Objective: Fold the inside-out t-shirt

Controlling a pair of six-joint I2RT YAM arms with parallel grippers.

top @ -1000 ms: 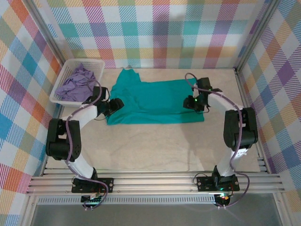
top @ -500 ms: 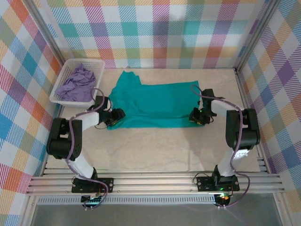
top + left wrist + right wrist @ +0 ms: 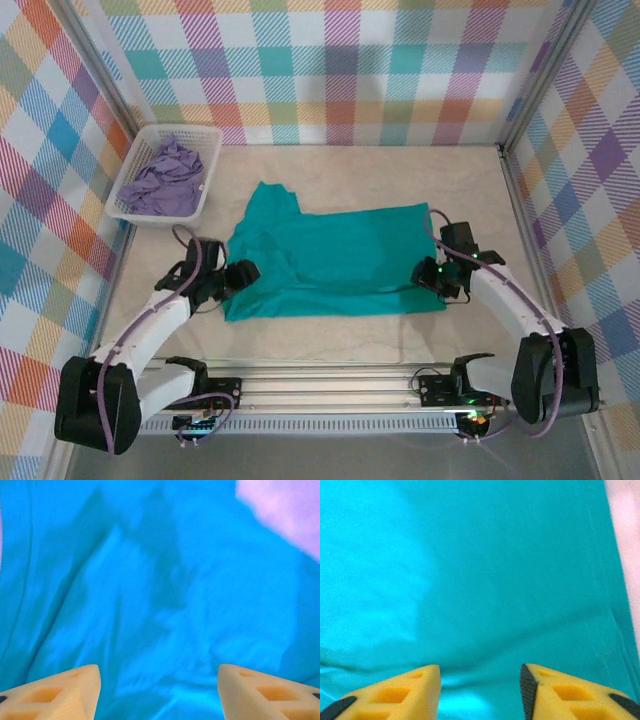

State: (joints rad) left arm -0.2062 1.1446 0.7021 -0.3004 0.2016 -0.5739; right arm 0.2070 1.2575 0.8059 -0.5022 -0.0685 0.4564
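Note:
The inside-out t-shirt is a teal-green cloth lying mostly flat across the middle of the table, one sleeve pointing to the far left. My left gripper sits at its near-left corner and my right gripper at its near-right corner. In the left wrist view the t-shirt spreads wrinkled under the left gripper, whose jaws stand wide apart. Beneath the right gripper the t-shirt shows a low ridge; those jaws are apart too, and the tag is hidden.
A white basket with a lavender garment stands at the far left. Bare tabletop lies between the shirt and the rail at the near edge. Plaid walls enclose the table on three sides.
Both grippers have drawn back toward the near edge and the shirt has slid that way with them. Both sets of jaws have spread wider.

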